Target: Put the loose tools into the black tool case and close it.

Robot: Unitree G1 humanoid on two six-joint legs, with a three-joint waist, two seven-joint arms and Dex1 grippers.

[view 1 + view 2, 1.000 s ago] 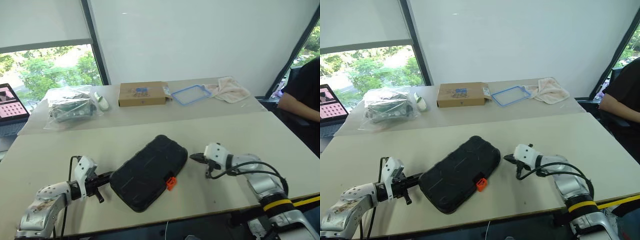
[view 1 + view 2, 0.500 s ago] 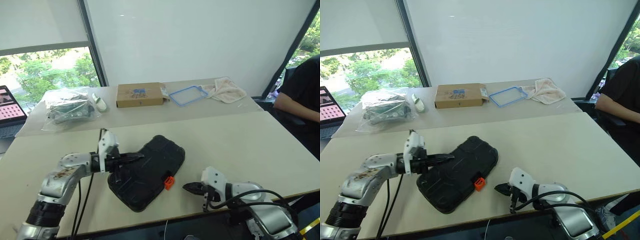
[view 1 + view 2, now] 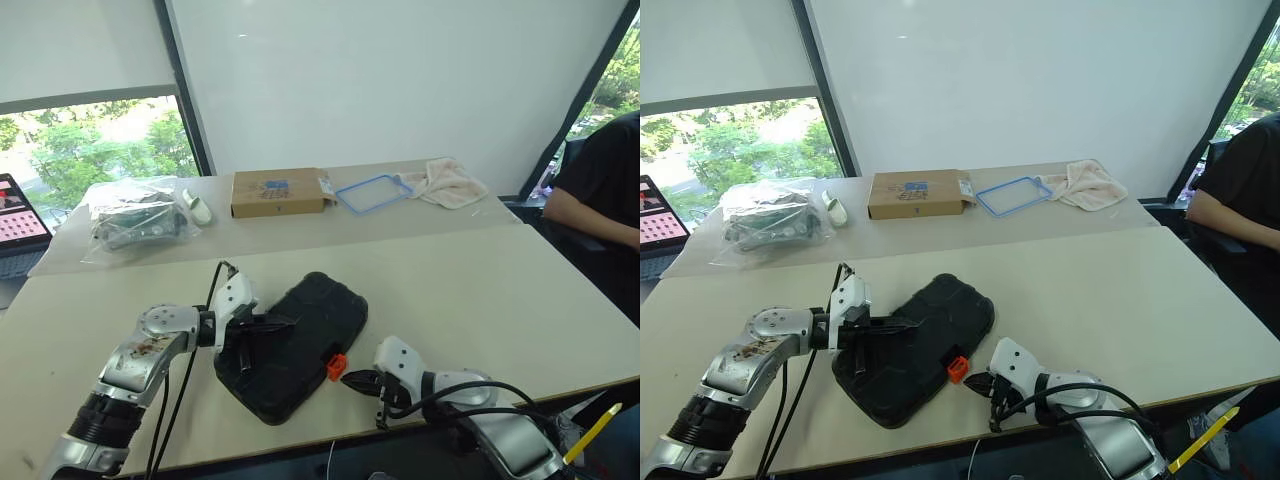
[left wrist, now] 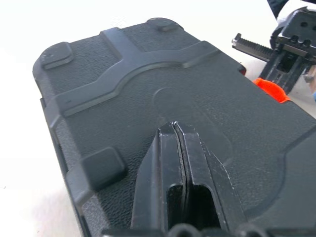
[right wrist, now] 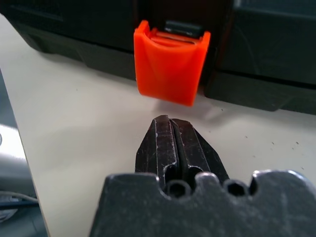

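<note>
Jaws: both sets pressed together, fingers flat against each other, nothing between them

Left gripper (image 3: 283, 323): two black fingers on a white-and-silver arm, lying over the lid of the case at its left half, pointing right across the ribbed top; whether the tips touch the lid cannot be told

Right gripper (image 5: 174, 136): two black fingers on a white wrist, low over the table at the near side, tips pointing at the latch and just short of it, a strip of bare tabletop between

Black moulded plastic tool case with rounded corners (image 3: 300, 340): closed, lying flat and skewed on the near beige table (image 3: 480, 290), between the two arms; raised ribs and small square feet on its lid

Small orange plastic latch (image 5: 170, 66): on the case's near right edge, its flap hanging out from the black edge above the table surface

Far table, left to right: clear plastic bag of dark items (image 3: 135, 215); small white object (image 3: 198, 208) just beside it; flat brown cardboard box with blue label (image 3: 278, 190); blue-rimmed clear rectangular lid (image 3: 374, 190); crumpled beige cloth (image 3: 448, 182)

Far left edge: laptop screen (image 3: 18, 212) showing pink

Far right edge: person in black sleeve, forearm (image 3: 590, 205) resting by the table
</note>
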